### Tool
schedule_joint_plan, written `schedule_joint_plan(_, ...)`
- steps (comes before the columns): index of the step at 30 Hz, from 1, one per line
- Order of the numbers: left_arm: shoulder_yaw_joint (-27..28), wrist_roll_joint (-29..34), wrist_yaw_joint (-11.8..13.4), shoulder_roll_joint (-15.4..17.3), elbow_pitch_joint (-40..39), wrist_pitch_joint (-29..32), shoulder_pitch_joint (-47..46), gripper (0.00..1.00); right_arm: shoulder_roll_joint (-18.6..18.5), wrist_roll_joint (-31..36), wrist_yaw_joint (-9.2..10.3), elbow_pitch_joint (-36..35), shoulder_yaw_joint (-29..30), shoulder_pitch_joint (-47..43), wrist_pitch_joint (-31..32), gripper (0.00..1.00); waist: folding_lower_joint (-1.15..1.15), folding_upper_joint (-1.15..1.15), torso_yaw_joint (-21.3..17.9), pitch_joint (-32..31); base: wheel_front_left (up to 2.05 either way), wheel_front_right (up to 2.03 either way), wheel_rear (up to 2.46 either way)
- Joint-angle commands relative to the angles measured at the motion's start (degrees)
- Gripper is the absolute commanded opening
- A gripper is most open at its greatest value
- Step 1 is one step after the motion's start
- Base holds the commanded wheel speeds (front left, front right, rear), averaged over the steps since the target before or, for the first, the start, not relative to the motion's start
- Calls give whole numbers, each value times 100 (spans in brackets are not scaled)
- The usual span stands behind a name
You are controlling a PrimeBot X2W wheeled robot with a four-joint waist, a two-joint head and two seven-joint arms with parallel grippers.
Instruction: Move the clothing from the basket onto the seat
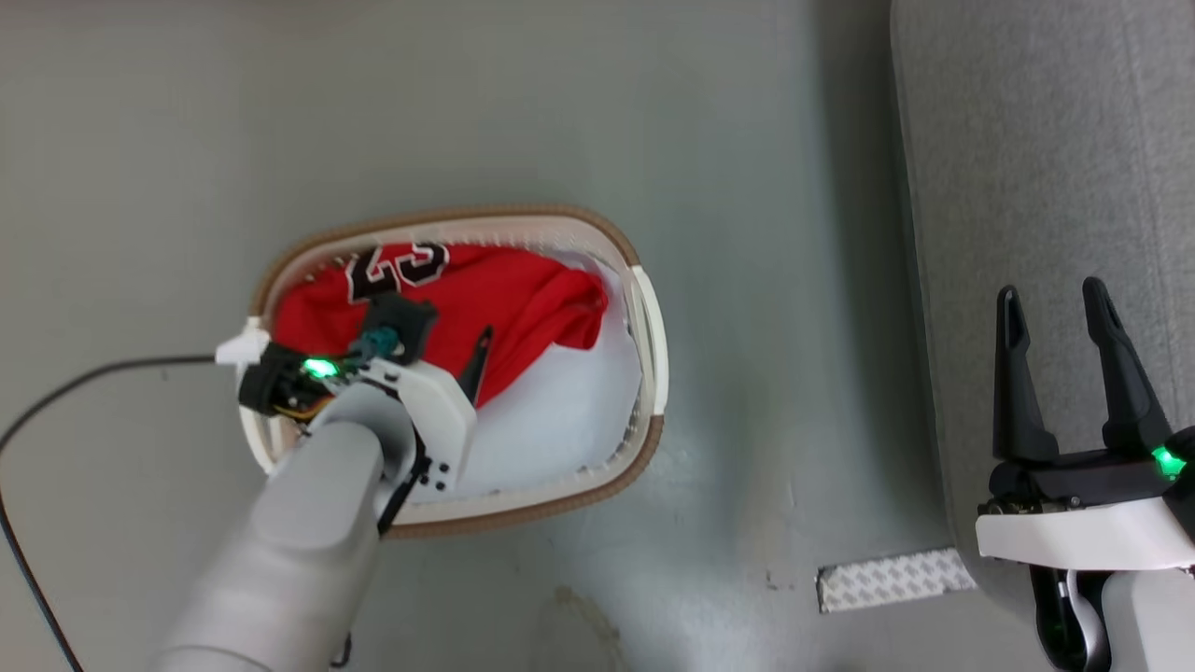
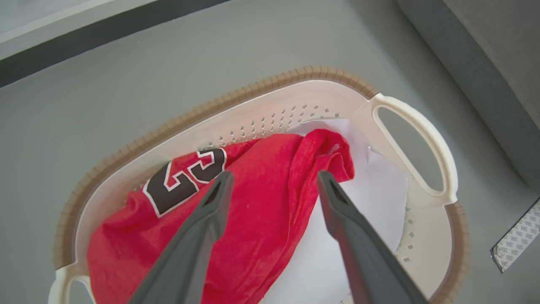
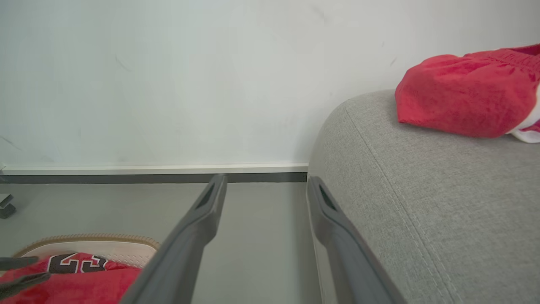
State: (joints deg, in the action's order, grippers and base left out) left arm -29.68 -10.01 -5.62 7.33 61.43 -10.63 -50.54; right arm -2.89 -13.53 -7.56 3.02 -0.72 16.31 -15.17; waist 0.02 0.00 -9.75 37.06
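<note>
The clothing, a red garment [image 1: 523,299] with a black "23" patch, lies in the oval cream basket [image 1: 653,345] on the floor. My left gripper [image 2: 274,175] hangs open well above the garment [image 2: 261,202], over the brown-rimmed basket [image 2: 261,93]. In the head view the left gripper [image 1: 457,350] points down into the basket. My right gripper [image 1: 1055,303] is open and holds nothing at the edge of the grey seat [image 1: 1046,140]. In the right wrist view, another red garment [image 3: 464,101] rests on the seat [image 3: 400,190] beyond the right gripper [image 3: 266,180].
White sheeting [image 2: 379,181] covers the basket's floor beside the garment. A black cable [image 1: 56,401] trails over the grey floor to the left. A patterned tape strip [image 1: 892,579] lies on the floor between basket and seat. A wall with a skirting board [image 3: 147,169] stands behind.
</note>
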Motion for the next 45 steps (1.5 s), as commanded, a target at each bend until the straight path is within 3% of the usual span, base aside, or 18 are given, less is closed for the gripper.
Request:
schedule_joint_plan(1,-16,105,54,39,148,-25,-145,100,-2,-7,15,-51,7,95,4,100,-2,0,-99,260,0,0,0)
schedule_joint_plan(19,-367,460,561,283,1009,71,-1221,100,-2,-210,15,-245,-90,312,4,100,-2,0,-274,1129,0,0,0)
schedule_joint_plan(45,-843,565,409,630,1215,750,-1923,100,-1,-340,15,-290,-361,471,5,100,-2,0,-434,1616,0,0,0)
